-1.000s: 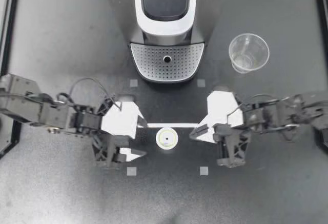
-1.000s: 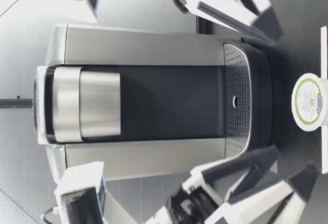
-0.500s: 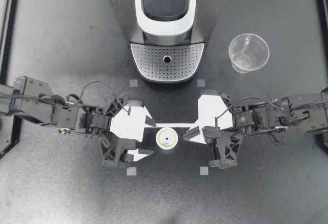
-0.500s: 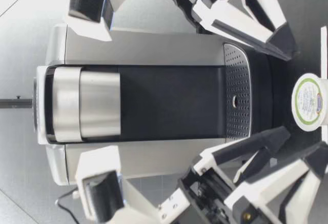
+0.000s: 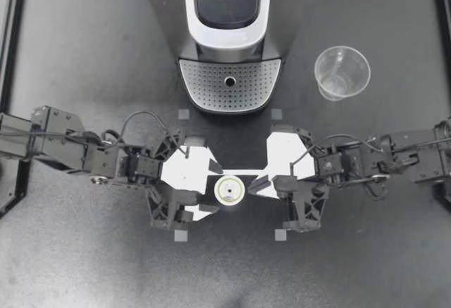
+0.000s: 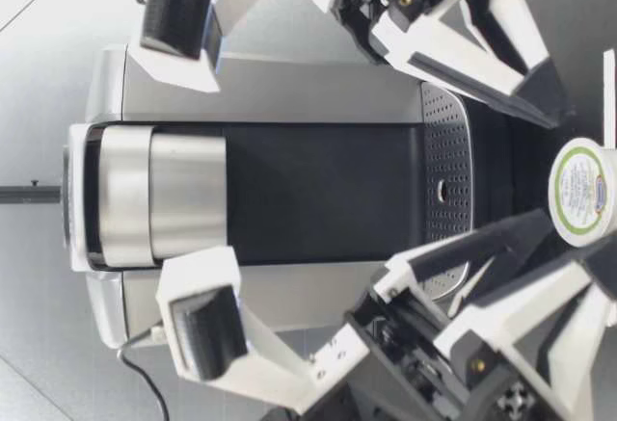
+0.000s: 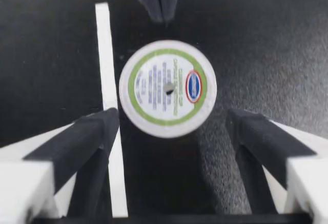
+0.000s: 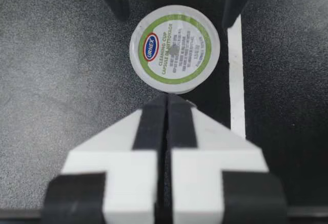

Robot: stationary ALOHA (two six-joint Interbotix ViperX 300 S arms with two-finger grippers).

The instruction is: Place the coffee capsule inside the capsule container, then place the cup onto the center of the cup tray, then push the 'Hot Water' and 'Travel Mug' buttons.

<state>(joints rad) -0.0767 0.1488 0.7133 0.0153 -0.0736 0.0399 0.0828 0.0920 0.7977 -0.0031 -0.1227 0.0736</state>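
Noted: matt, grainy black table (image 5: 84,54); brushed metal and glossy black plastic on coffee machine (image 5: 229,40); clear, smooth plastic cup (image 5: 342,72).

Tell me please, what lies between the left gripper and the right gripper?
The coffee capsule, lid up, lies between my open left gripper and my shut right gripper. The top view shows this.

we see a dark, speckled table (image 5: 77,61) with a black rail (image 5: 8,47) along its edge. a short white tape strip (image 5: 243,172) lies flat near the middle. four small grey squares (image 5: 183,114) mark the corners of a rectangle around it, all well apart from the strip. both wrist views show the strip (image 7: 106,55) (image 8: 233,80) straight and unbroken.
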